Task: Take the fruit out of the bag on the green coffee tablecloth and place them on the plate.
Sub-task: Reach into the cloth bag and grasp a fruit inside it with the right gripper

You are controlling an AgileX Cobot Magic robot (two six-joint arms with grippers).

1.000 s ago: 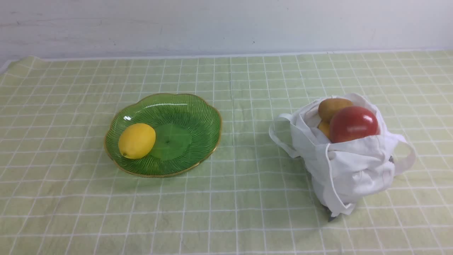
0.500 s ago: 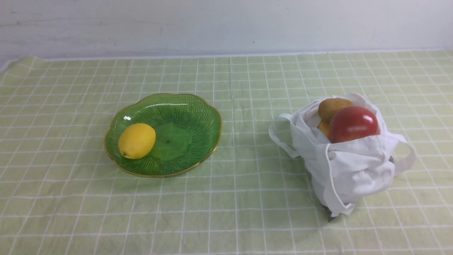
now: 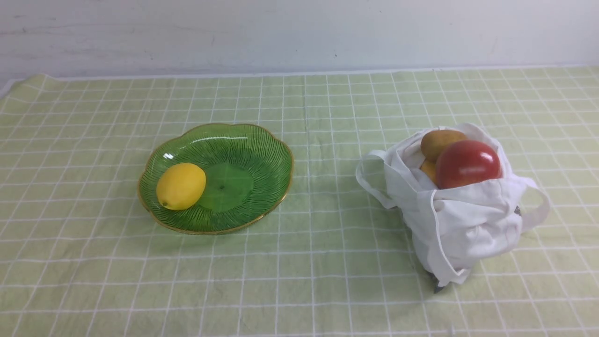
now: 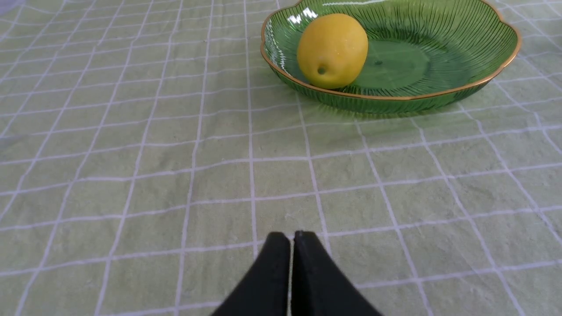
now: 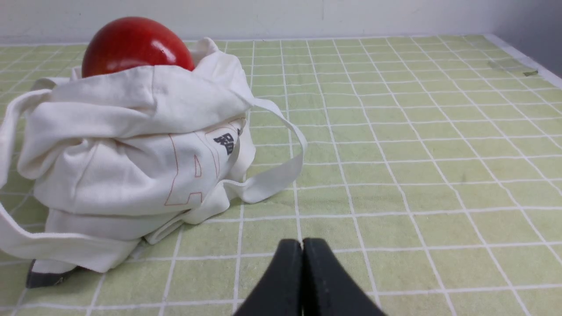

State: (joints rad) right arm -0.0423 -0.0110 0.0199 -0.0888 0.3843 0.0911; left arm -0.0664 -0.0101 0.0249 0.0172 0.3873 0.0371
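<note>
**gridcloth_guy:** At that point both hands were low over the cloth on the near side, out of the front view. The left hand (image 4: 292,237) was pinched closed on nothing. The right hand (image 5: 302,243) was the same, fingers together and empty. How would you have gone for the next fruit?

**armfan22:** Right one, easy. The bag (image 3: 463,224) was slumped on the near right of the green coffee tablecloth (image 3: 299,281), just ahead of that hand, mouth up. The apple (image 3: 467,164) sat on top, half out of the opening, so I'd have taken it first. It looked glossy and round, so open wide before coming down. Then close across its middle from above, not on the cloth lip in front of it. Lift straight up so the handles don't drag.

**gridcloth_guy:** And the others?

**armfan22:** A brown fruit (image 3: 440,140) was behind the apple, and an orange fruit (image 3: 428,169) was tucked under both, mostly hidden. The plate (image 3: 252,154) was well off to the left with a yellow fruit (image 3: 180,186) on its left side. I'd have set the apple on the bare right half.
</note>
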